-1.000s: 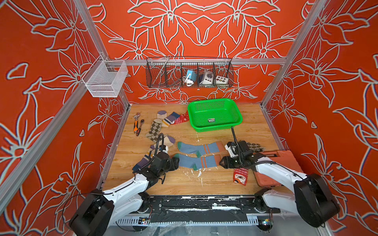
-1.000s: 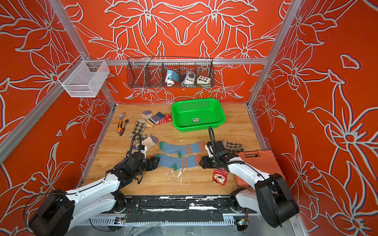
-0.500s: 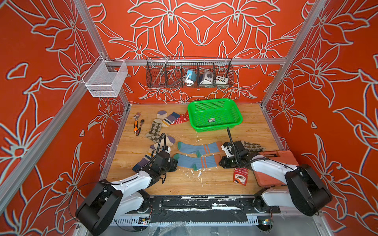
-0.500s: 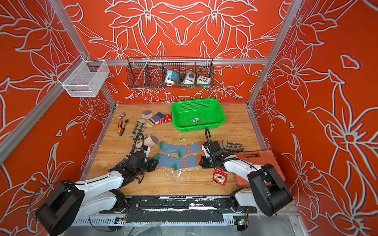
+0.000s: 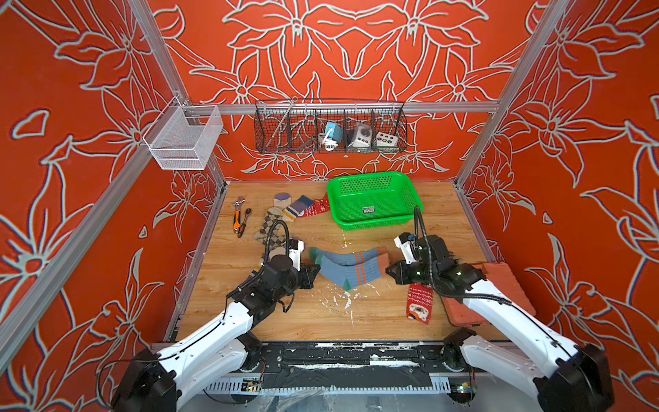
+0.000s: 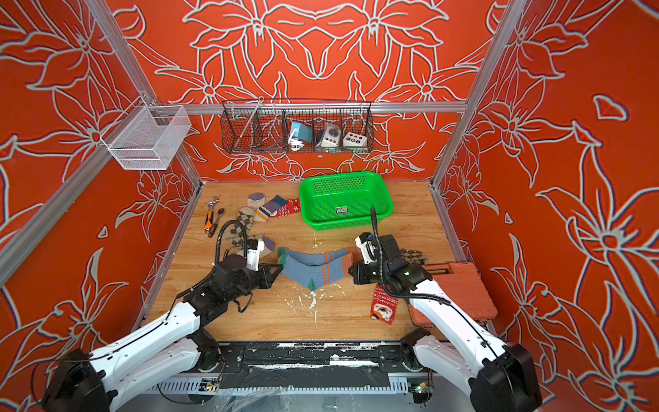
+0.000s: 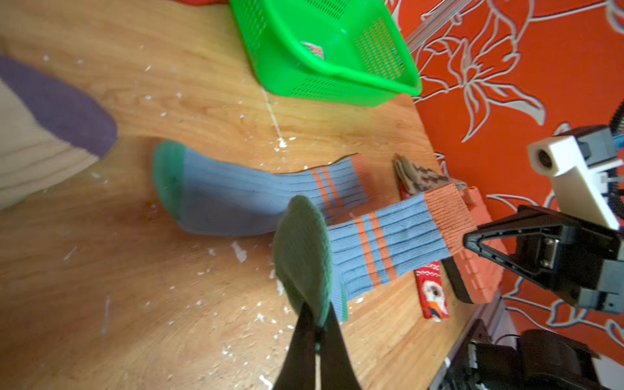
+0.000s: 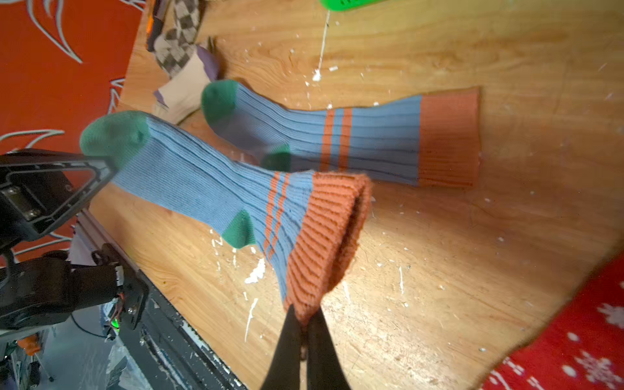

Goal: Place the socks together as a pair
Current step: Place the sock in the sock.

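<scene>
Hangs stretched just above the table (image 5: 321, 321), beside the flat blue sock (image 8: 378, 141): near blue sock (image 8: 202, 189), pinched at 2 ends. Clamped on green toe by left gripper (image 7: 316, 327), on orange cuff by right gripper (image 8: 304, 320). Looks soft, light, stretchy; likely sags mid-span. Best held by toe and thick cuff.

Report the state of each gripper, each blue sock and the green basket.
left gripper: shut on the green toe of the near blue sock
right gripper: shut on that sock's orange cuff
near blue sock: held at both ends, stretched between grippers
far blue sock: lying flat, untouched
green basket: upright, no socks inside
</scene>
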Robot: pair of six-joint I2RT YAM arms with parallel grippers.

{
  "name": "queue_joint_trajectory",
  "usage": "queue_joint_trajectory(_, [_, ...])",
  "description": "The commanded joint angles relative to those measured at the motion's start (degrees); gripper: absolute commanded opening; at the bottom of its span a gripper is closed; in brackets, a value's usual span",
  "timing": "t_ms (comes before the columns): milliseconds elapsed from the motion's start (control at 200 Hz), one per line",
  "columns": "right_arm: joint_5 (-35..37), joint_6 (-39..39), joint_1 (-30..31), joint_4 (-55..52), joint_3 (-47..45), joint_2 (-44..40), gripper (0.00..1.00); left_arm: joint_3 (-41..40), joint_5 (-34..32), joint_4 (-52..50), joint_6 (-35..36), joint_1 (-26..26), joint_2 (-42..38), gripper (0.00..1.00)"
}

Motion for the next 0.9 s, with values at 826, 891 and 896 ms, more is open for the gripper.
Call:
queue_joint_trajectory(826, [1.11, -8.6, -5.83, 0.28, 16.11, 23.56, 0.0, 17.38, -12.8, 0.77, 8.03, 1.04, 28.21, 0.0])
queue_joint_trajectory(891, [0.46, -8.6, -5.93, 0.93, 16.16, 24.89, 0.0, 17.51, -12.73, 1.04, 8.36, 1.64, 29.15, 0.0])
queue_joint_trajectory(896, [0.38, -8.6, -5.93, 0.98, 16.17, 24.99, 0.0, 17.53, -12.73, 1.0, 8.4, 1.69, 29.23, 0.0])
